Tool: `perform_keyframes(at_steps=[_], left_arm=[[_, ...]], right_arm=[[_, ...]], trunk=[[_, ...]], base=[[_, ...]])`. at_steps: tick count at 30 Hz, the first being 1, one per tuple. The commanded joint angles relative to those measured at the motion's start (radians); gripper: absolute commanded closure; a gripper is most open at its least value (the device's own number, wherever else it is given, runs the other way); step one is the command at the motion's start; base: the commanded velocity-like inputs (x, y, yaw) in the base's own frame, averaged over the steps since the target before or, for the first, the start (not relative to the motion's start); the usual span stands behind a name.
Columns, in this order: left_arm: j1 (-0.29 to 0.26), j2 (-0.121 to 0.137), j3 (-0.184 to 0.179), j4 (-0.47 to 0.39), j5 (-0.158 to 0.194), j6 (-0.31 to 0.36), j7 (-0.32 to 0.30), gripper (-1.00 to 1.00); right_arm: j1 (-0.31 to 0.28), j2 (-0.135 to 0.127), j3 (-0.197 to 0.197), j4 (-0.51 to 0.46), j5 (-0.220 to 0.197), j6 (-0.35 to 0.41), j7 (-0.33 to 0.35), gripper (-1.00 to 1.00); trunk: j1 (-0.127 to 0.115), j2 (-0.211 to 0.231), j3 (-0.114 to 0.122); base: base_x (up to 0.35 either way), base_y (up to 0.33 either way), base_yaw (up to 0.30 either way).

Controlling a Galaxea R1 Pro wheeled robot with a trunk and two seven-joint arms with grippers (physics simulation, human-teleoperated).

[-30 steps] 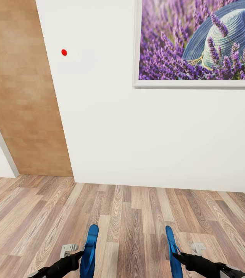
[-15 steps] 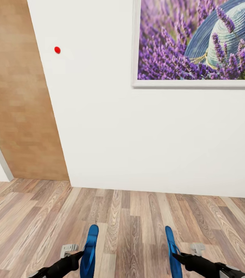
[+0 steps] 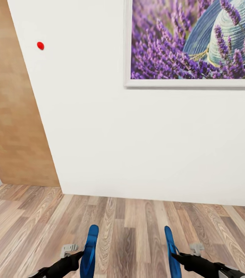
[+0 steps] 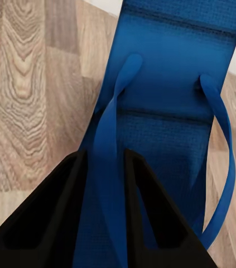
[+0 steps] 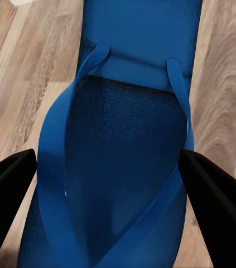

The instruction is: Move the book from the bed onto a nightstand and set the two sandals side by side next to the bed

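Transit phase. Left end effector (image 3: 83, 253) is closed on the strap of the left sandal (image 3: 90, 249); right end effector (image 3: 175, 256) grips the right sandal (image 3: 172, 251) across its straps. Both sandals project forward of the end effectors, above the wood floor (image 3: 130, 220). Advice: keep both grips firm while turning away from the wall (image 3: 137, 143). The framed lavender picture (image 3: 193, 40) carries no legible writing or labels.
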Motion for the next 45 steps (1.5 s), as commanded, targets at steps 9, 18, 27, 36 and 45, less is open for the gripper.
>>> perform_keyframes(at_steps=[9,18,27,36,45], left_arm=[[-0.001,0.000,0.000,0.001,0.000,-0.007,0.003,1.00],[-0.002,0.000,0.000,0.001,0.000,-0.008,0.003,1.00],[-0.001,0.000,0.000,0.001,0.000,-0.008,0.003,1.00],[-0.001,0.000,0.000,0.001,0.000,-0.008,0.003,1.00],[-0.001,0.000,0.000,0.001,0.000,-0.008,0.003,1.00]], right_arm=[[-0.001,0.000,0.007,0.003,-0.007,-0.008,0.004,1.00],[-0.001,0.001,0.006,0.004,-0.007,-0.008,0.004,1.00],[-0.001,0.001,0.007,0.003,-0.007,-0.008,0.004,1.00],[-0.001,0.001,0.007,0.003,-0.007,-0.008,0.004,1.00],[-0.001,0.001,0.007,0.004,-0.006,-0.008,0.004,1.00]], trunk=[[0.000,0.000,-0.001],[0.000,0.000,-0.003],[0.000,0.000,-0.004],[0.000,0.000,-0.004],[0.000,0.000,-0.004]], base=[[0.287,-0.112,0.007],[0.179,-0.034,0.180],[0.008,-0.001,0.242],[0.000,0.000,0.258],[0.009,0.000,0.231]])
